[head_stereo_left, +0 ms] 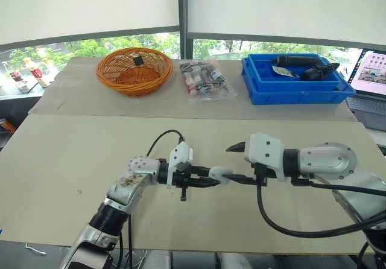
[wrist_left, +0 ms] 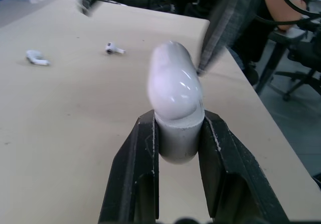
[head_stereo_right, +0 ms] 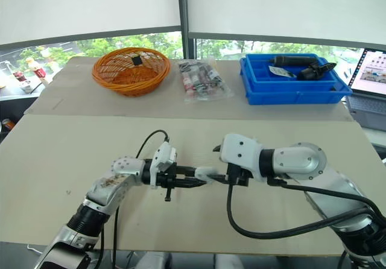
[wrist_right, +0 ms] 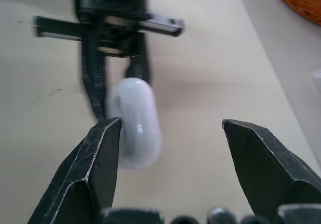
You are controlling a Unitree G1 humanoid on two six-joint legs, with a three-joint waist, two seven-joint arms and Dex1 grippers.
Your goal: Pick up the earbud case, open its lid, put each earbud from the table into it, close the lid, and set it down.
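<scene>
Left wrist view: a glossy white rounded earbud case (wrist_left: 174, 91) is clamped between the black fingers (wrist_left: 133, 174) of the left gripper (head_stereo_left: 205, 182), above the beige table (head_stereo_left: 72, 160). The right gripper (wrist_right: 170, 128) is spread wide with nothing gripped, one finger just beside the case. One small white earbud (wrist_left: 37, 58) and a second earbud (wrist_left: 114, 47) are laid on the table beyond.

Table (head_stereo_left: 72, 154) with basket (head_stereo_left: 134, 70), bin (head_stereo_left: 295, 92), earbuds (wrist_left: 37, 58)

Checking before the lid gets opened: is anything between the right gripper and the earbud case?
Nothing visible. The left gripper clamps the earbud case, and the right gripper faces it open, one finger close beside it.
</scene>
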